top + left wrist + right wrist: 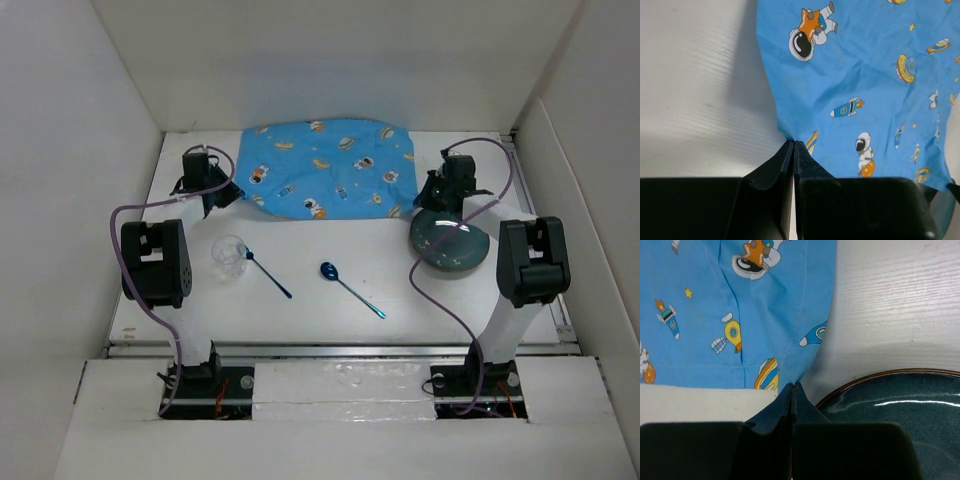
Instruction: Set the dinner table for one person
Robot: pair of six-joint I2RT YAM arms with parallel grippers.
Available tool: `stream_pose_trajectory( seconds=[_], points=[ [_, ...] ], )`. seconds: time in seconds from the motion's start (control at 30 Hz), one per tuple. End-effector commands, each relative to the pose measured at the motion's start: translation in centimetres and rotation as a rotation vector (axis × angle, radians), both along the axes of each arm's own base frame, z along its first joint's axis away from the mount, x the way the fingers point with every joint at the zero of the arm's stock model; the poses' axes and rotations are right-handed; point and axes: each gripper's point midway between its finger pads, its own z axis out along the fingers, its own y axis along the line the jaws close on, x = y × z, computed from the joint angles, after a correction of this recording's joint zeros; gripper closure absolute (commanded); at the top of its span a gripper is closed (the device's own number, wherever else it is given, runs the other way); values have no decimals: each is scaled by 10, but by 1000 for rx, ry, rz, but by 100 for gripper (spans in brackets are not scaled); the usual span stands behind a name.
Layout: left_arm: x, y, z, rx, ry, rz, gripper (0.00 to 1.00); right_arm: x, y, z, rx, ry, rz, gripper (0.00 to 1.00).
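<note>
A blue space-print cloth placemat lies across the far middle of the white dinner table. My left gripper is shut on the placemat's near left corner. My right gripper is shut on its near right corner. A dark teal plate lies just near the right gripper and shows in the right wrist view. A clear glass, a blue fork and a blue spoon lie on the table nearer the arms.
White walls enclose the table on the left, back and right. The table's near edge has a metal rail in front of the arm bases.
</note>
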Motion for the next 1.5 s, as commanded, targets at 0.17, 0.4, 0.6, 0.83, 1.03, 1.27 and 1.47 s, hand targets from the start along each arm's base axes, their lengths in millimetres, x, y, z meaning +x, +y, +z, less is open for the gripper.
stream_pose_trajectory(
  seconds=[0.17,0.4,0.6,0.83,1.03,1.27,1.47],
  points=[
    [-10,23,-20,123,105,29,100,2,-18,18,-28,-58,-29,100],
    [-24,36,-25,197,153,58,100,-12,-29,17,-49,-45,-65,100],
    [-31,40,-25,219,165,68,100,-22,-34,24,-54,-64,-75,100],
    [-45,35,-34,240,202,57,100,-27,-39,17,-65,-49,-104,93],
    [-52,19,-24,215,181,33,94,-21,-50,29,-73,-65,-136,91],
    [-49,28,37,228,46,74,45,-30,-57,59,-67,-118,-172,52],
    [-67,-14,155,71,-293,-48,67,-77,-102,73,-88,-168,-381,45]
  ],
)
